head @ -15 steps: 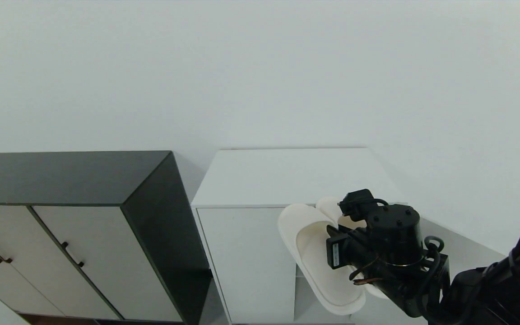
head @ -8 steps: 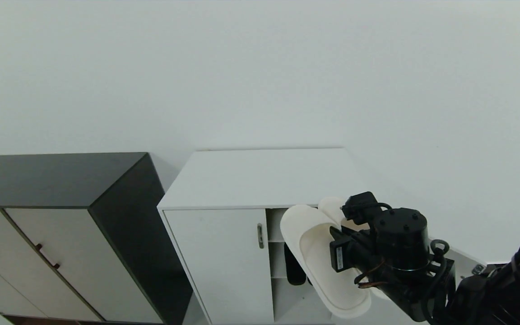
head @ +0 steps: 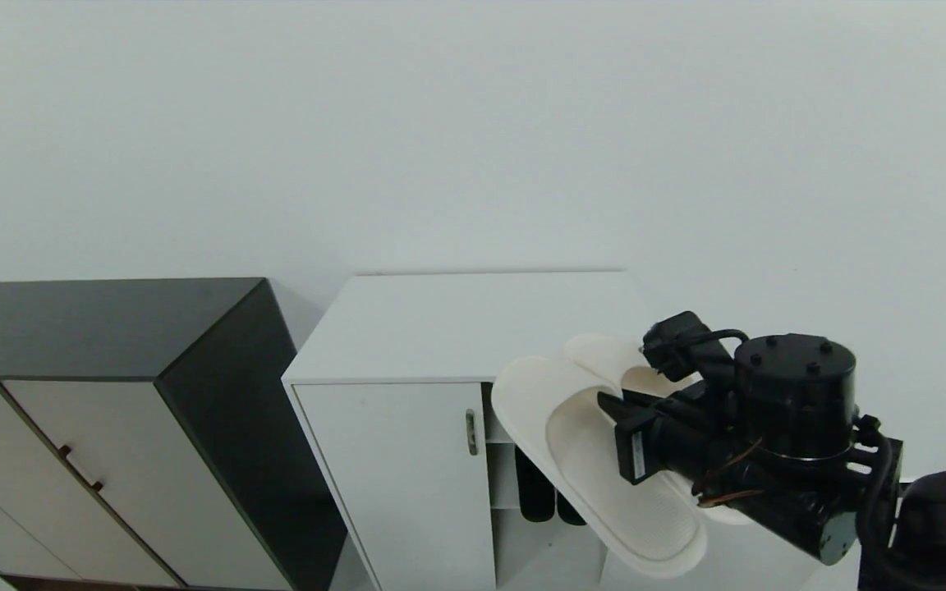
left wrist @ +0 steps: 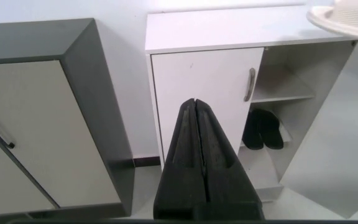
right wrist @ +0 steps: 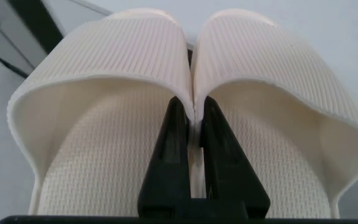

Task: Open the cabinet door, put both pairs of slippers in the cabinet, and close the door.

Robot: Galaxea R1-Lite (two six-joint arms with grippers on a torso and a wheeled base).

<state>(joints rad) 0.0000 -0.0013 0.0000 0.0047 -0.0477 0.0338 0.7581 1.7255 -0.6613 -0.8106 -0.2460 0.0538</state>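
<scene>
Two cream slippers [head: 596,460] sat side by side in the right gripper [right wrist: 194,124]. Its fingers were almost closed and squeezed the inner edges of both slippers together. The slippers hung in the air in front of the white cabinet [head: 456,328], up near its top edge and before its open right half. They were not inside the cabinet.

The door [head: 403,476] on the left half of the white cabinet was closed, with a small handle [head: 470,432] at its edge. Inside the open half, a pair of black slippers [head: 534,492] sat below a shelf [left wrist: 281,94].

The left gripper [left wrist: 196,106] was out in front of the white cabinet, well apart from it. Its fingers were pressed tight together and held nothing.

A dark cabinet [head: 112,324] stood just beside the white cabinet, on its left.
</scene>
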